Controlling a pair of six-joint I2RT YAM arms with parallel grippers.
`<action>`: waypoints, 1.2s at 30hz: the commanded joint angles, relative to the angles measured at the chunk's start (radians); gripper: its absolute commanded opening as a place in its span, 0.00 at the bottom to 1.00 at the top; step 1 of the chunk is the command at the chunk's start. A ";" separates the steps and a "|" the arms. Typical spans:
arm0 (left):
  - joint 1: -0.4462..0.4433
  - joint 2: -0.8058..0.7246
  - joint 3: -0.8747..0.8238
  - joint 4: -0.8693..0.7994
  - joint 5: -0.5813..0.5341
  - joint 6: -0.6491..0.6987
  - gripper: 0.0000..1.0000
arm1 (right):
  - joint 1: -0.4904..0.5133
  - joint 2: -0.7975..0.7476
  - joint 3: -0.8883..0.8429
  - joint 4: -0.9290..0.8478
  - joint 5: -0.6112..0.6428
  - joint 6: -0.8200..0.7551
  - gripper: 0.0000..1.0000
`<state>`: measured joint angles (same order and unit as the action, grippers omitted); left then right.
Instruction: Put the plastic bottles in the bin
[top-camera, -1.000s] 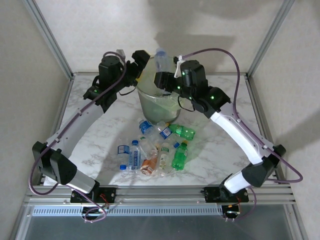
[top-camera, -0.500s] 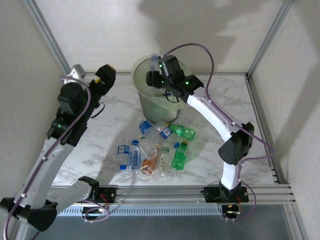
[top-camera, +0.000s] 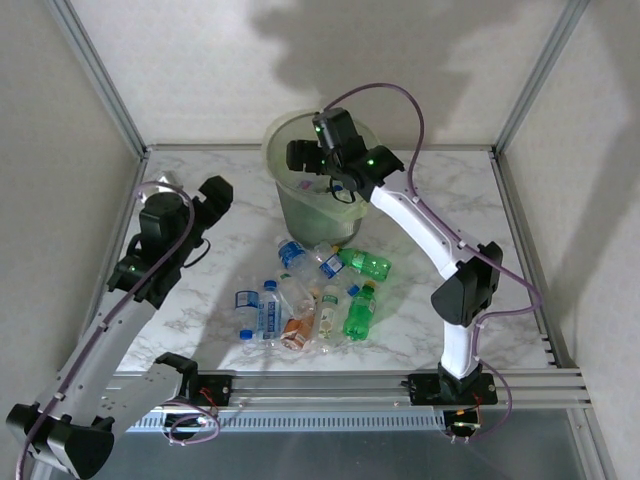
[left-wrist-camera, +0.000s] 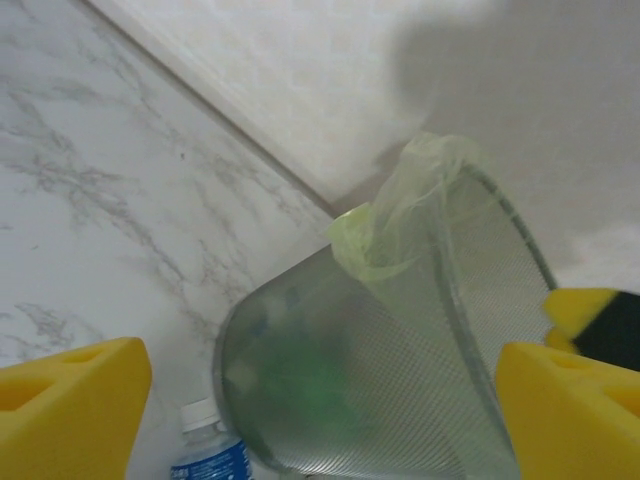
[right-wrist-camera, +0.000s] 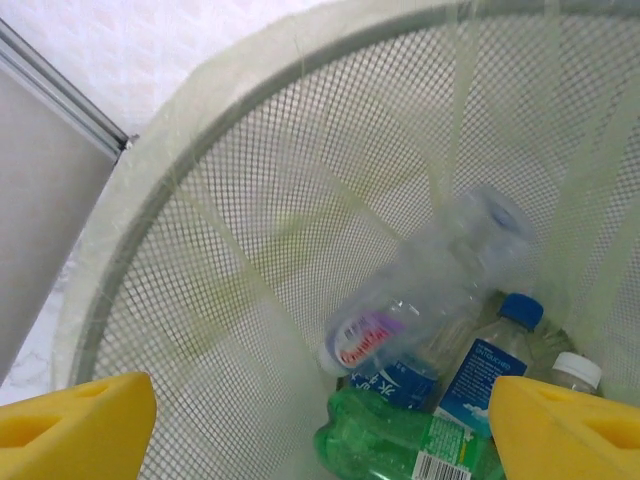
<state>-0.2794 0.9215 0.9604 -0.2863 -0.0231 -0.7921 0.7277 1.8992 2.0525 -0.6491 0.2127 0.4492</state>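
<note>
The right hand (right-wrist-camera: 320, 425) hangs wide open and empty over the bin (top-camera: 300, 215) at the bench's (top-camera: 450, 200) far edge, where a clear bottle (right-wrist-camera: 420, 290) rests on others inside. The left hand (left-wrist-camera: 320, 410), also open and empty, hovers by the left edge, probably to leave room around the bottles (top-camera: 268, 310) heaped mid-bench.

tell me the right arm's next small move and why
Probably raise the right jaws clear of the bin and swing them toward the green bottle on the table. They stand open with nothing between them over the bin, a clear bottle lies inside, and more wait in front of it.
</note>
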 joint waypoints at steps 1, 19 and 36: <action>0.006 -0.012 -0.044 -0.082 -0.009 0.015 0.86 | 0.029 -0.085 0.017 -0.022 0.046 -0.033 0.87; 0.004 0.007 -0.302 -0.157 0.068 -0.043 0.75 | 0.141 -0.590 -0.575 0.205 -0.006 -0.001 0.87; -0.200 0.117 -0.367 -0.229 -0.044 -0.066 0.80 | 0.142 -0.659 -0.719 0.234 -0.007 0.031 0.87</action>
<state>-0.4637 1.0313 0.6079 -0.4564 -0.0074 -0.8536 0.8612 1.2636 1.3487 -0.4511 0.2058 0.4675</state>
